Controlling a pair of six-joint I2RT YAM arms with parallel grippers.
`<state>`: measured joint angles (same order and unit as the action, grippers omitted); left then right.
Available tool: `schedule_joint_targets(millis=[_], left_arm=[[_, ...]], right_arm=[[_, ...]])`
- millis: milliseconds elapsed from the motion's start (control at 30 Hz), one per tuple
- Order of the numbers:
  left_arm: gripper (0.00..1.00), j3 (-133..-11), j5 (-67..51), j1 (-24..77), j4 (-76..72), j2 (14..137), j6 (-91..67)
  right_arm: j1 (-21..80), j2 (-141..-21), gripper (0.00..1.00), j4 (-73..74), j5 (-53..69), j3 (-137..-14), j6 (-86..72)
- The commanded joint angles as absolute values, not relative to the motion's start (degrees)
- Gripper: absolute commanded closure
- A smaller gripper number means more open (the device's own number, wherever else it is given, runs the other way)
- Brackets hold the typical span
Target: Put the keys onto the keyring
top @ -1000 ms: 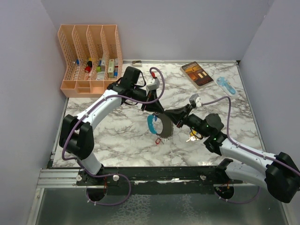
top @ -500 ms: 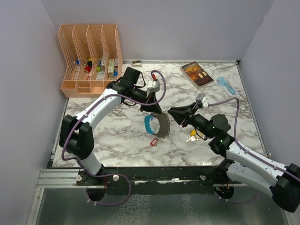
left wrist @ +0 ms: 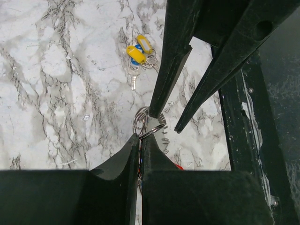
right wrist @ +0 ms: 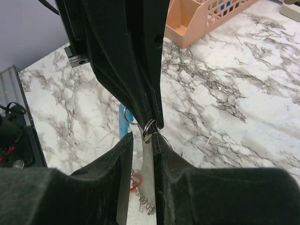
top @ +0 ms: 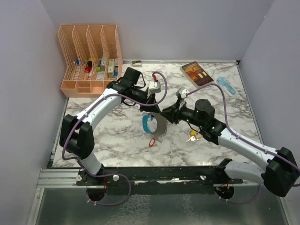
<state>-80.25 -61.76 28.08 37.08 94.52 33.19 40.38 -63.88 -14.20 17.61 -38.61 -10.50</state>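
Now, over the table [top: 117, 136], the left gripper [left wrist: 140, 140] is clenched on the keyring [top: 159, 126], which dangles below its jaws. The right gripper [right wrist: 142, 140], jaws slightly parted, straddles the ring at those tips. The keys [top: 192, 137] lie untouched beneath the right wrist. Risk: a sideways nudge twists the ring loose.
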Motion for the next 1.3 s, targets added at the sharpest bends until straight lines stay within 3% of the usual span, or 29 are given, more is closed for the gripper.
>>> schedule_joint_targets(millis=[0,500,567,700,967,1267], left_arm=[[1.00,-82.5,-61.6,28.0,37.6,94.6,33.6],[1.00,-82.9,-63.0,28.3,37.9,94.4,33.1],[1.00,-82.9,-62.9,28.3,37.9,94.4,33.1],[1.00,-83.0,-62.8,28.3,37.8,94.4,32.9],[0.99,-83.1,-63.6,28.3,37.8,94.4,32.6],[0.70,-81.1,-70.1,27.6,36.3,95.2,31.5]], right_arm=[[40.4,-63.4,0.77,-12.0,19.1,-40.2,-8.7],[40.4,-67.1,0.79,-13.2,19.5,-42.3,-8.5],[40.4,-67.6,0.82,-13.3,19.6,-42.7,-8.5],[40.4,-67.9,0.97,-13.2,18.8,-42.9,-8.5],[40.4,-64.8,0.99,-16.5,17.3,-39.8,-9.3],[40.4,-60.2,0.99,-22.4,15.3,-35.2,-9.4]])
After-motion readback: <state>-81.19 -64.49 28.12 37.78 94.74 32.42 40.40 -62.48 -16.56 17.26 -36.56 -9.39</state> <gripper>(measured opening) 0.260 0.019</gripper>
